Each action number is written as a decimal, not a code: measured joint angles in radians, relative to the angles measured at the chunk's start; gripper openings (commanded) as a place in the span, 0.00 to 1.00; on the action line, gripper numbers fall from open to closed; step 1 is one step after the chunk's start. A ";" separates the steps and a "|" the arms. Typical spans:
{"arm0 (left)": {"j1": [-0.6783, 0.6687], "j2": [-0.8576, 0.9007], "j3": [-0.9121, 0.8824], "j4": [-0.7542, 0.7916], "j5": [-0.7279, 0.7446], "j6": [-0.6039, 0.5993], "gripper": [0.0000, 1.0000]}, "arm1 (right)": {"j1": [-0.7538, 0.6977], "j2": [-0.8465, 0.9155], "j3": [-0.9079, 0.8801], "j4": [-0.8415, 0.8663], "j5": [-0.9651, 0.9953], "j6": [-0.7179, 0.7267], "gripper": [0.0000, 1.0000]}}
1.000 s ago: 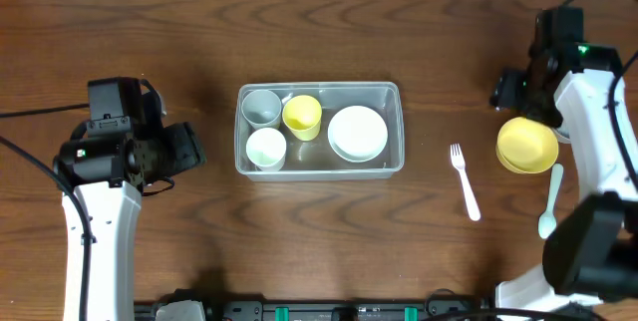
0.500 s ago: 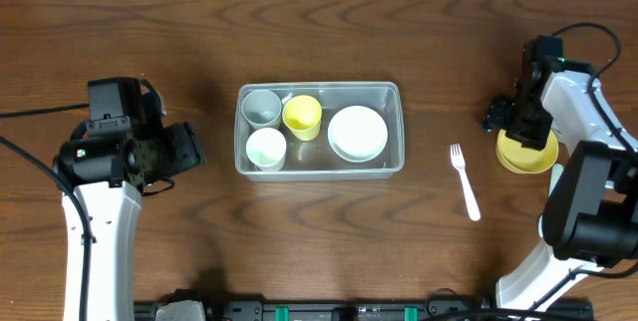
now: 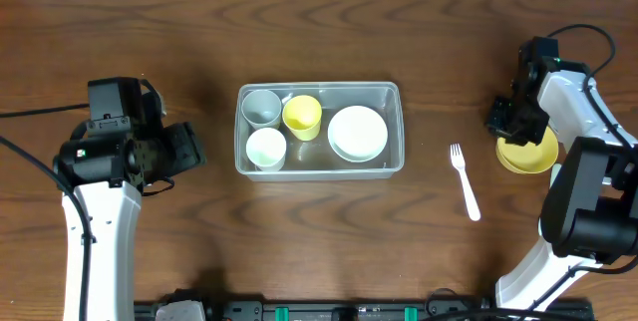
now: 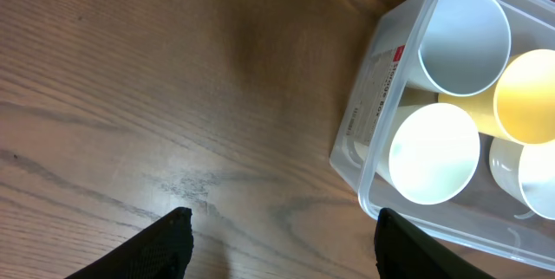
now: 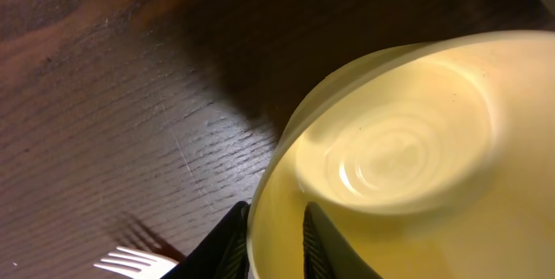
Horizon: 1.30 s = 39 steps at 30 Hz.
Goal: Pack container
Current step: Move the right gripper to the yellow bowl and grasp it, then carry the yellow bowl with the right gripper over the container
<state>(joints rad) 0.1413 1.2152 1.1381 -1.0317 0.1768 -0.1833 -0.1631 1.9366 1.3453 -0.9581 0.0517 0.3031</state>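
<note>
The right end effector (image 5: 276, 227) is closing on the yellow bowl (image 5: 408, 140) rim by the desk's (image 3: 449, 42) right edge; left end effector (image 4: 282, 227) is held released

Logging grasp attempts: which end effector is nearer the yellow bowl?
Right. The right end effector straddles the rim of the yellow bowl. The left end effector hangs open far off, beyond the container.
</note>
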 measured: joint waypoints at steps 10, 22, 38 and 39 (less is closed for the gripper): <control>0.000 0.000 0.000 0.000 0.000 0.000 0.68 | 0.000 0.000 -0.001 0.002 0.007 0.000 0.01; 0.000 0.000 0.000 0.000 0.000 0.000 0.68 | 0.037 0.000 0.001 0.027 -0.001 -0.057 0.01; 0.000 0.000 0.000 0.000 0.000 0.000 0.67 | 0.472 -0.226 0.204 -0.019 -0.117 -0.401 0.01; 0.000 0.000 0.000 0.001 0.000 0.000 0.68 | 0.498 -0.240 0.207 -0.022 -0.120 -0.418 0.01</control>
<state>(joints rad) 0.1413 1.2152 1.1381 -1.0309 0.1768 -0.1833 0.3347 1.6966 1.5520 -0.9798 -0.0685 -0.1154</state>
